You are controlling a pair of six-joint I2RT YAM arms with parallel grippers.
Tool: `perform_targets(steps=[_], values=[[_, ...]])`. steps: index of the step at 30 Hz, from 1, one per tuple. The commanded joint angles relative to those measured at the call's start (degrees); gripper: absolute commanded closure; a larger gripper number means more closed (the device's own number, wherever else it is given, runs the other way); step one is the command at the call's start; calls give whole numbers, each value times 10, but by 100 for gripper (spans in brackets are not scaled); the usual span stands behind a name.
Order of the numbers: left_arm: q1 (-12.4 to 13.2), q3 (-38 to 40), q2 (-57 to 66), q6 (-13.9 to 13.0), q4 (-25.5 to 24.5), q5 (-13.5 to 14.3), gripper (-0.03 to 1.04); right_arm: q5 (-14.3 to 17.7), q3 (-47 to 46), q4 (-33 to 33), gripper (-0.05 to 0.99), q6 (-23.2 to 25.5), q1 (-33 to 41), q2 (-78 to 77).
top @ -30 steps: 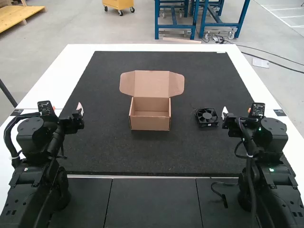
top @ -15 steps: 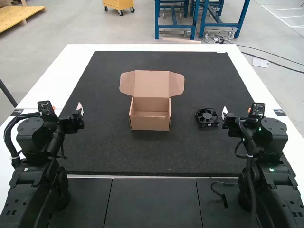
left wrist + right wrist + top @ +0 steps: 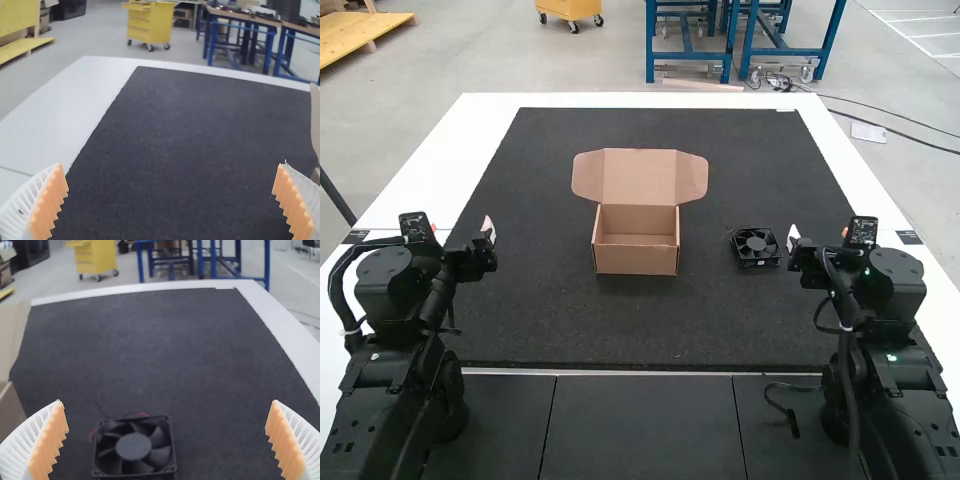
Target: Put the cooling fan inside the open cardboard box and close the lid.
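One cooling fan (image 3: 756,246) beside one open cardboard box (image 3: 636,238) on black mat (image 3: 540,300), white table (image 3: 420,170); left gripper (image 3: 170,207) and right gripper (image 3: 165,445), both with fingers spread apart.

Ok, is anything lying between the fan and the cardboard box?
No, just bare black mat lies between the fan and the box, as the high view shows.

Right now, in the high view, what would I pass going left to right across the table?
In order: left arm → cardboard box, lid open → cooling fan → right arm.
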State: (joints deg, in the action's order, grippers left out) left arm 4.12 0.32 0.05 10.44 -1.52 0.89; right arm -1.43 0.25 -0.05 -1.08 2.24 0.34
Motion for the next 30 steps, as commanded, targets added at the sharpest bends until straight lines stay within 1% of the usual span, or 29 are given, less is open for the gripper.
perform_targets(steps=[1, 25, 27, 29, 30], values=[[3, -3, -1, 6, 5, 6, 5, 3, -3, 1, 2, 6, 5, -4], [3, -2, -1, 7, 11, 5, 4, 3, -3, 7, 2, 6, 6, -4], [3, -2, -1, 12, 22, 7, 4, 4, -3, 8, 2, 6, 5, -4], [3, -2, -1, 14, 52, 12, 4, 8, -2, 13, 2, 2, 5, -4], [3, -2, -1, 15, 71, 16, 4, 21, -2, 23, 2, -2, 5, -4]])
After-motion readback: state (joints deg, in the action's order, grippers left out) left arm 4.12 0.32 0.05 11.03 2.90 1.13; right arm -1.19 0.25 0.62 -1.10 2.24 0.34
